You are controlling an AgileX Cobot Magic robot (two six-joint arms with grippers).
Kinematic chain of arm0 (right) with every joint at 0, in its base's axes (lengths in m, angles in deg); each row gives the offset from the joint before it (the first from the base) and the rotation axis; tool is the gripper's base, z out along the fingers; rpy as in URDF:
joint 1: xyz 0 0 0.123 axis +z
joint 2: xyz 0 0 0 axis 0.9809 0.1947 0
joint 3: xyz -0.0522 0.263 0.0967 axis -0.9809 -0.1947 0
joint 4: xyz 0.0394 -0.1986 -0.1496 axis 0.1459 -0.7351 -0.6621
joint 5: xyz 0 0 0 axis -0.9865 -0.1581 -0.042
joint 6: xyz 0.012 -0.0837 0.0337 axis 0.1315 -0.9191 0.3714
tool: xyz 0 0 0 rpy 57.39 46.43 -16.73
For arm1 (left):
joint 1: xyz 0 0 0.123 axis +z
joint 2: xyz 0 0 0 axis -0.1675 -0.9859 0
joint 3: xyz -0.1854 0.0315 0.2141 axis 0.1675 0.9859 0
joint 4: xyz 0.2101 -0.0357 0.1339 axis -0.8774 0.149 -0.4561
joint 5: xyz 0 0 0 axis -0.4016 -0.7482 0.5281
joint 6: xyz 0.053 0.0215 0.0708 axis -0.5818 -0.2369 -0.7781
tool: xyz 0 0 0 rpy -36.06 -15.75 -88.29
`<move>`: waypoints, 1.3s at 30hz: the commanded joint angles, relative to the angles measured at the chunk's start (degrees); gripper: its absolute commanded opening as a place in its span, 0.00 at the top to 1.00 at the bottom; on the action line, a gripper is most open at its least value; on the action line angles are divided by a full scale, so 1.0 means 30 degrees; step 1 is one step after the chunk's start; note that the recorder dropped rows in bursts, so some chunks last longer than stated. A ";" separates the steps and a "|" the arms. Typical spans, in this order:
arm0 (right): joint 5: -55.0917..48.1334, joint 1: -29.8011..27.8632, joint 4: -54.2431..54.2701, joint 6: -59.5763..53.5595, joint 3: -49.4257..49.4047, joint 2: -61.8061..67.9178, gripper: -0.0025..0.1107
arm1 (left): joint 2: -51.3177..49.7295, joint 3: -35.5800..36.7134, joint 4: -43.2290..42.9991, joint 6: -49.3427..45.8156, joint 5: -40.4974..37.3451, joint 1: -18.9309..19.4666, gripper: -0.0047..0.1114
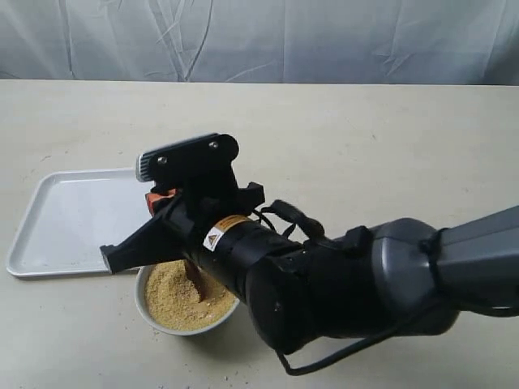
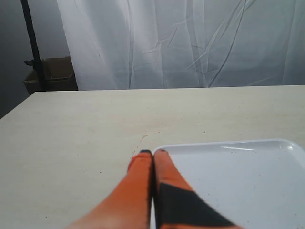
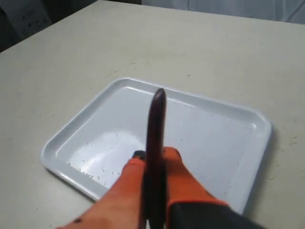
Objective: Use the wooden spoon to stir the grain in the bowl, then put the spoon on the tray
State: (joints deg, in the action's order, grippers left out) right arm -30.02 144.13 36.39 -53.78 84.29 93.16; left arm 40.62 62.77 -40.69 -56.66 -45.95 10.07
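The white bowl (image 1: 144, 298) of golden grain (image 1: 174, 306) stands just in front of the tray's near right corner. My right gripper (image 1: 162, 199) (image 3: 155, 155) reaches across above the bowl and is shut on the dark wooden spoon (image 3: 156, 119). The spoon's handle sticks up between the orange fingers (image 3: 186, 181). Its lower end (image 1: 195, 278) dips into the grain, mostly hidden by the arm. The white tray (image 1: 69, 219) (image 3: 214, 138) lies flat to the left and holds only a few stray grains. My left gripper (image 2: 152, 152) is shut on nothing, raised beside a corner of the tray (image 2: 238, 181).
A few spilled grains (image 1: 235, 377) lie on the table by the bowl. The right arm's black body (image 1: 324, 284) covers the front right of the scene. A white curtain (image 1: 268, 36) hangs behind the table. A cardboard box (image 2: 52, 74) and a dark pole (image 2: 29, 43) stand beyond one table edge.
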 commanded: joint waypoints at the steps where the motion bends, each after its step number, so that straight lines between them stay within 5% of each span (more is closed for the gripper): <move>1: 0.0501 -0.0069 0.2747 -0.2979 0.0020 -0.2027 0.98 | 0.0098 0.0095 0.0065 0.0058 0.0096 0.0017 0.96; 10: 0.1642 -0.0245 0.4411 -0.4824 0.0020 -0.1265 0.98 | 0.0098 0.0095 0.0065 0.0058 0.0096 0.0017 0.96; 28: 0.0710 0.0680 0.1679 -0.3269 0.0708 -0.0251 0.98 | 0.0098 0.0095 0.0065 0.0058 0.0096 0.0017 0.96; 39: -0.2249 0.0680 0.1807 -0.4103 0.2278 -0.0756 0.98 | 0.0098 0.0095 0.0065 0.0058 0.0062 0.0017 0.96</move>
State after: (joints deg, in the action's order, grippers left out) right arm -34.60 146.10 42.29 -66.64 89.46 89.38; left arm 40.62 62.77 -40.69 -56.66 -45.95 10.07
